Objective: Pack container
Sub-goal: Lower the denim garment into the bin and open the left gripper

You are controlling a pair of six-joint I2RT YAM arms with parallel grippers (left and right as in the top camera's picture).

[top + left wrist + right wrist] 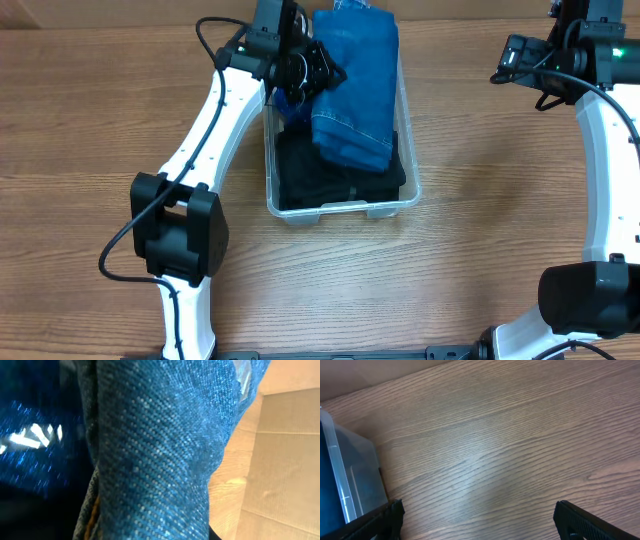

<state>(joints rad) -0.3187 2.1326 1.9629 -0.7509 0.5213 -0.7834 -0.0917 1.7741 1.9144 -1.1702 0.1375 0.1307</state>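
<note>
The container [340, 208] sits mid-table [480, 240], its near end filled by a dark garment [330, 178] whose folds are hard to make out. Folded blue jeans [355, 85] lie over that garment and run to the far end, where the picture's edge cuts them off. The left gripper [305, 72] is at the container's far left rim against the denim. Its fingers are mostly hidden, and the left wrist view shows mainly cloth and blurred pale streaks, but it grips the jeans. Far right, the right gripper [479, 522] hangs wide apart and empty over bare wood, with its body and arm showing.
</note>
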